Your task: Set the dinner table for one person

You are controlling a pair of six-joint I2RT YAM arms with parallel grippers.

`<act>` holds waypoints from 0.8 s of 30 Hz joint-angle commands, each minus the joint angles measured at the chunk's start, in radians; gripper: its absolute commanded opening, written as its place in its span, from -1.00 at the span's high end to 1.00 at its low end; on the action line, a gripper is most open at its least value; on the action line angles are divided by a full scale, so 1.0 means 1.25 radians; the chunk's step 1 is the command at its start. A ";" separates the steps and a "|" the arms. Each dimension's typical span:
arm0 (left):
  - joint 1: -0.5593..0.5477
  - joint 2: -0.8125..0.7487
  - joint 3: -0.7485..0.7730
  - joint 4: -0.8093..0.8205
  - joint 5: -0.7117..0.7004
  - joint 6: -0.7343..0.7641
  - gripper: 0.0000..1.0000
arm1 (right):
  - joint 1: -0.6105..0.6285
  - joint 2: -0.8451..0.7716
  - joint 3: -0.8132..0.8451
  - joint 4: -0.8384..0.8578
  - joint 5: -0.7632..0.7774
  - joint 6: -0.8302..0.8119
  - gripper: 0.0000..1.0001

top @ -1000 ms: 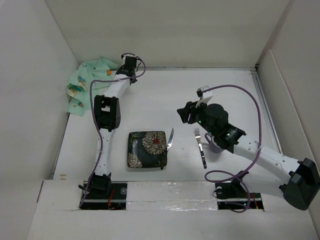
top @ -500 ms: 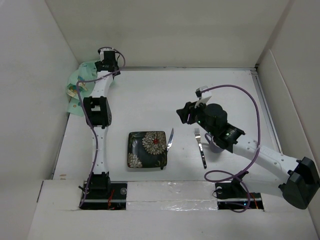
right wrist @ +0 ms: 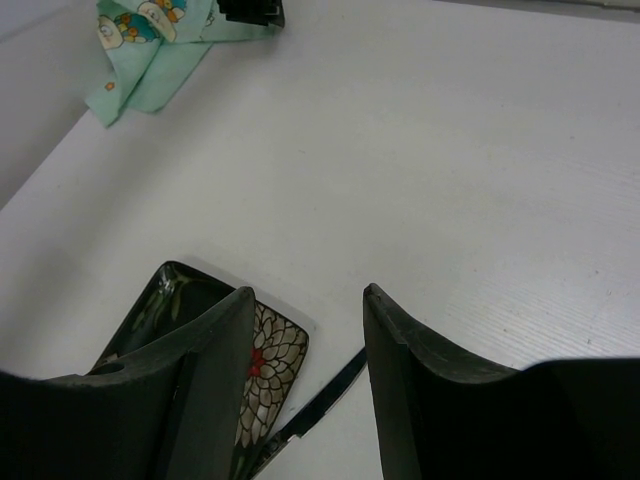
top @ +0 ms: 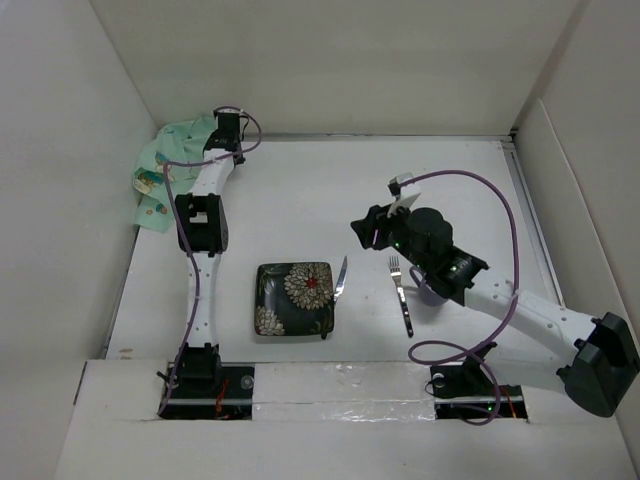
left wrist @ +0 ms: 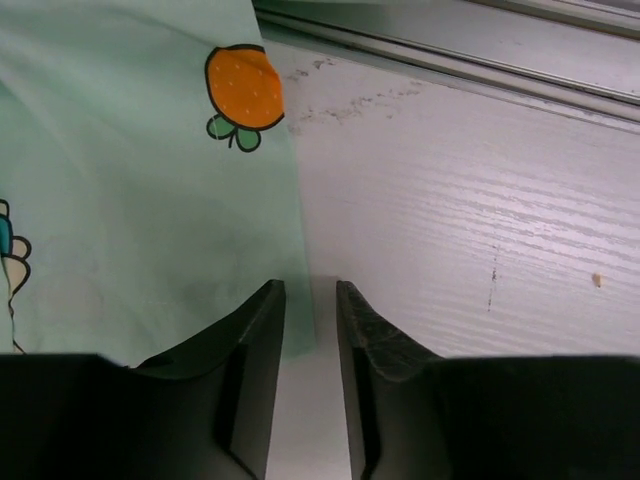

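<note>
**Left gripper [left wrist: 310, 292] at the mat [top: 163, 168] hem, 10 o'clock corner of the dinner table [top: 300, 200]**
Its jaws sit nearly together astride the hem, and we cannot tell whether they pinch it. We judge a thin bite could slip or drag the mat bunched. The right gripper [right wrist: 307, 293] hangs unclenched and empty above the knife [top: 340, 278]. The table lies flat beyond both bases, long axis 9 to 3.

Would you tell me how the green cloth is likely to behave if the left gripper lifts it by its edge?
Probably floppy: the cloth lies bunched in folds, so it should sag and drape. It looks thin, so likely light. Lifted by one edge at the left gripper, it may unfold unevenly.
</note>
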 commanded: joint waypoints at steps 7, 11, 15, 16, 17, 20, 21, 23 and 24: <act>0.002 -0.018 -0.095 -0.083 0.128 -0.033 1.00 | 0.008 -0.052 0.019 0.019 0.029 0.003 -0.06; 0.002 -0.054 -0.158 -0.061 0.141 -0.047 1.00 | 0.008 -0.054 0.019 0.016 0.032 0.004 -0.06; 0.002 -0.155 -0.268 0.050 0.132 -0.065 1.00 | 0.008 -0.049 0.022 0.015 0.021 0.003 -0.06; 0.002 -0.181 -0.281 0.057 0.149 -0.065 1.00 | 0.008 -0.049 0.024 0.014 0.019 0.003 -0.06; 0.002 -0.184 -0.275 0.055 0.166 -0.076 1.00 | 0.008 -0.051 0.024 0.014 0.019 0.003 -0.06; -0.005 -0.172 -0.240 0.027 0.262 -0.100 1.00 | 0.008 -0.054 0.020 0.016 0.019 0.004 -0.06; -0.013 -0.172 -0.241 0.032 0.287 -0.103 1.00 | 0.008 -0.054 0.022 0.016 0.019 0.004 -0.06; -0.046 -0.174 -0.239 0.038 0.312 -0.107 1.00 | 0.008 -0.054 0.020 0.015 0.028 0.003 -0.06; -0.058 -0.176 -0.235 0.041 0.338 -0.116 1.00 | 0.008 -0.052 0.020 0.015 0.031 0.004 -0.06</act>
